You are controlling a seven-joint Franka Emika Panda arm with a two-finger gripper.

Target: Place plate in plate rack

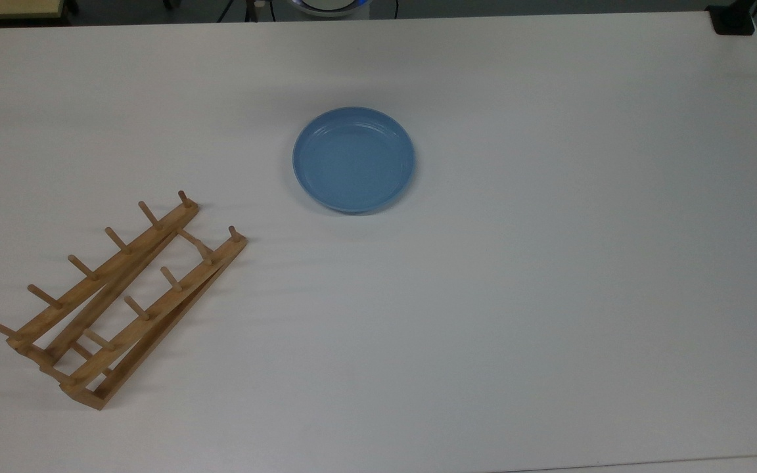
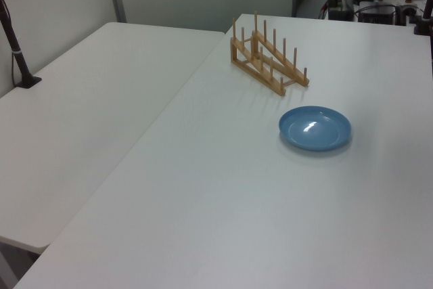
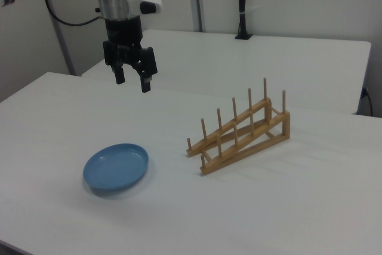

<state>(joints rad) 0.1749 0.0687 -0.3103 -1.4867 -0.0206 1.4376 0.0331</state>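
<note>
— Where's the plate (image 3: 116, 167)?
— Flat on the table (image 3: 298, 207), apart from the rack (image 3: 242, 134).
— And the gripper (image 3: 132, 80)?
— High above, roughly over the plate; fingers parted, empty

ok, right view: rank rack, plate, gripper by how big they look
1. rack: largest, widest span.
2. plate.
3. gripper: smallest, though it hangs high above the table, so this is apparent size only.
</note>
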